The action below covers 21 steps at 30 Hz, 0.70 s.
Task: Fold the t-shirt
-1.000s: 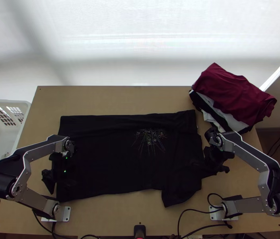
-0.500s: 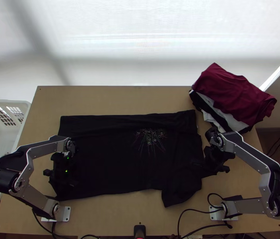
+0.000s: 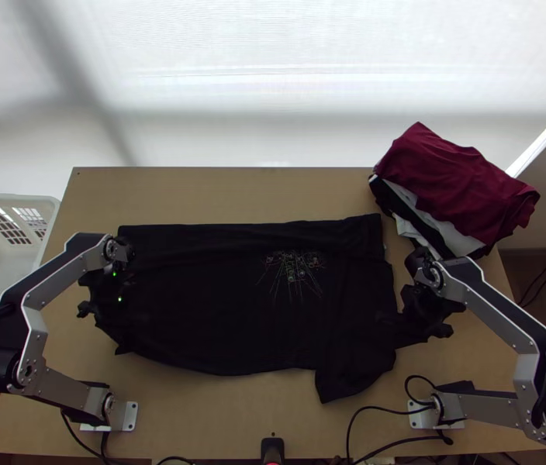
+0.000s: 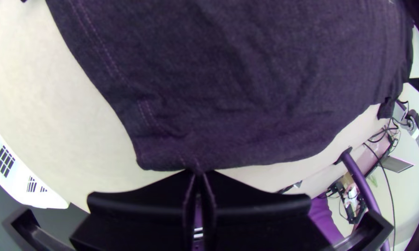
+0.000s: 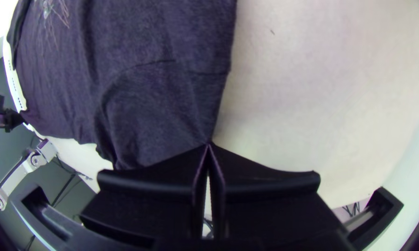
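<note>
My left gripper [image 3: 96, 311] is over the left edge of the black t-shirt [image 3: 219, 310], which lies mostly spread with a printed design at its right part. In the left wrist view, the left gripper [image 4: 198, 173] is shut on the shirt's stitched hem [image 4: 167, 148] near a corner. On the shirt's right side, the right gripper [image 3: 432, 333] is beside the sleeve area. The right wrist view has the right gripper [image 5: 209, 144] at an edge of the shirt [image 5: 158, 102], with bare table on one side. The lower left edge of the cloth curves up toward the left gripper.
A stack of folded clothes with a dark red one [image 3: 459, 186] on top sits at the table's back right. A white basket [image 3: 9, 203] stands off the left edge. Cables run along the near side of the table [image 3: 273, 411].
The left gripper has gone up the picture and slightly left, shut on the hem, and the shirt's lower left corner has come along. The right arm has shifted very slightly right.
</note>
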### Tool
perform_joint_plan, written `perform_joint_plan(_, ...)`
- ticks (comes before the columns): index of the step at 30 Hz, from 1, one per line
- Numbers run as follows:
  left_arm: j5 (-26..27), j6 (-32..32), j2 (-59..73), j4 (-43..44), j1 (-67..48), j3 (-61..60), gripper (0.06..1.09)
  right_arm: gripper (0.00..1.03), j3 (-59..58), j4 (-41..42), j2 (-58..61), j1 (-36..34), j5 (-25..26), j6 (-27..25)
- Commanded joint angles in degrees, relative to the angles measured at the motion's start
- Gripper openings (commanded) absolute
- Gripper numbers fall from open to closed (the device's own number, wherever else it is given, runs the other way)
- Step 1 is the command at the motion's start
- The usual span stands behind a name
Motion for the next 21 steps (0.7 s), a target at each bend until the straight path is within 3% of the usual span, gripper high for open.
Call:
perform_joint_plan(1, 1.2, -0.6, -1.5, -1.9, 0.4, 2.5, 0.1, 0.03, 3.5, -4.1, -0.9, -3.6, -0.3, -4.7)
perform_joint_plan(10, 3.1, -0.8, -3.6, -2.4, 0.7, 2.9, 0.1, 0.03, 9.0, -8.4, -4.6, -14.9, 2.2, -13.9)
perform_joint_plan(21, 6.0, -2.2, -4.6, -1.8, 4.5, 9.3, 0.1, 0.03, 12.6, -9.6, -5.2, -14.0, 2.1, -13.6)
